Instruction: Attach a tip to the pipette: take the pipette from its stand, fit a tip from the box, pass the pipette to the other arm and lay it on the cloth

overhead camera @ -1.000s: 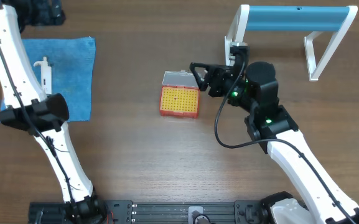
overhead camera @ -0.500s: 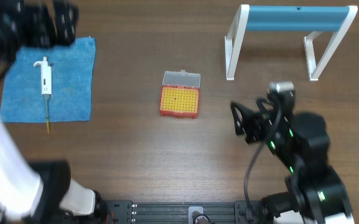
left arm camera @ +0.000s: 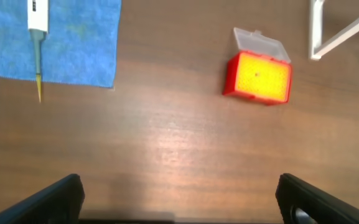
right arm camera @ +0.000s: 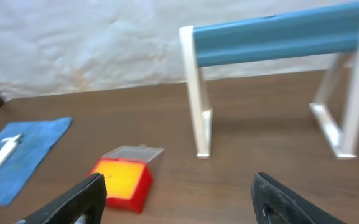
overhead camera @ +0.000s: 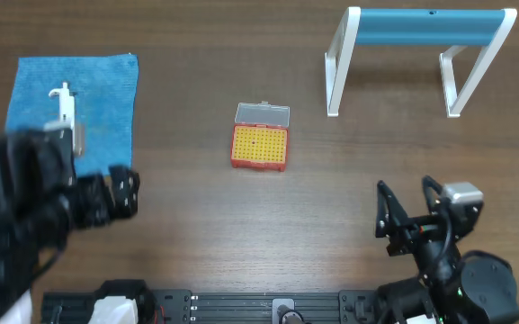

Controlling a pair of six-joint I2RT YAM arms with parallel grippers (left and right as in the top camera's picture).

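Observation:
The white pipette [overhead camera: 64, 106] lies on the blue cloth [overhead camera: 106, 90] at the back left, partly covered by my left arm. Its yellow tip [left arm camera: 39, 88] sticks out past the cloth's edge onto the wood. My left gripper [overhead camera: 117, 193] hangs near the front left, open and holding nothing, off the cloth's near corner. The red tip box [overhead camera: 260, 147] with its clear lid open sits mid-table. At the front right my right gripper [overhead camera: 407, 216] is open and holds nothing. The right wrist view looks toward the tip box [right arm camera: 122, 177] and the stand [right arm camera: 279, 37].
The white-legged stand with a blue bar [overhead camera: 421, 27] occupies the back right, with nothing hanging on it. Bare wooden table [overhead camera: 268, 234] stretches between the tip box and both arm bases.
Both arms have pulled back toward their bases: the left from over the cloth to the front left, the right from beside the stand to the front right. The pipette stays on the cloth.

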